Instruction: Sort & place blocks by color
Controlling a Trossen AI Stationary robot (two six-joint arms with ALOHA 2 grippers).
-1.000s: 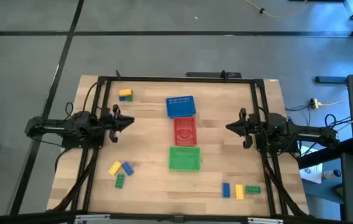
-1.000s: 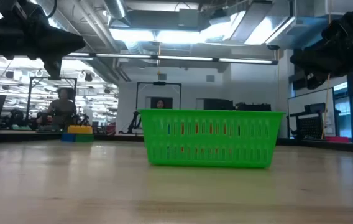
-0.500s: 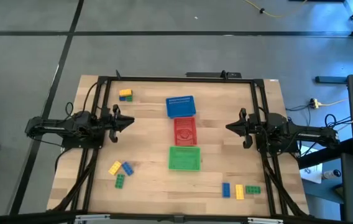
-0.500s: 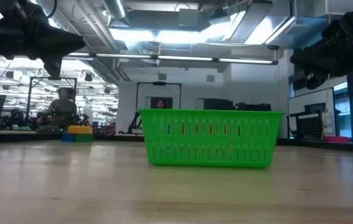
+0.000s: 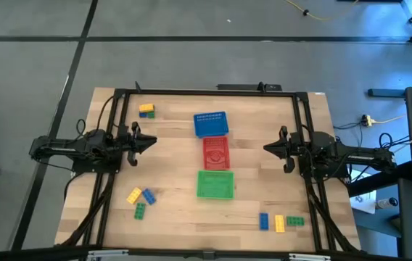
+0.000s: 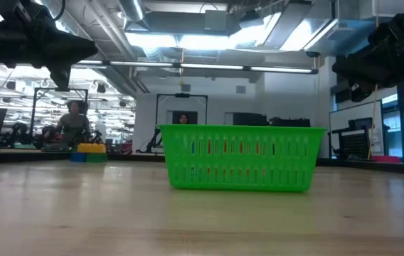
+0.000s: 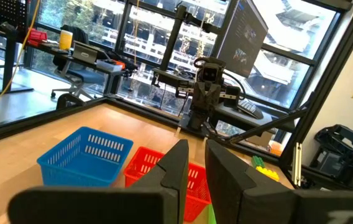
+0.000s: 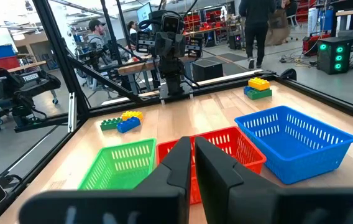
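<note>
Small studded blocks lie on the wooden table in three clusters. A yellow-on-blue-and-green stack [image 5: 146, 110] is at the far left. Yellow, blue and green ones [image 5: 141, 197] are at the near left, and blue, yellow and green ones [image 5: 278, 221] at the near right. My left gripper [image 5: 151, 142] hovers level at the table's left side, shut but for a narrow slit [image 7: 196, 146], holding nothing. My right gripper [image 5: 268, 148] hovers at the right side, shut [image 8: 193, 142] and empty. Both point toward the table's middle.
Three mesh baskets stand in a row down the table's middle: blue [image 5: 211, 124] farthest, red [image 5: 217, 152] in the middle, green [image 5: 215, 183] nearest. A black frame [image 5: 206, 92] runs round the table. People show in the room behind.
</note>
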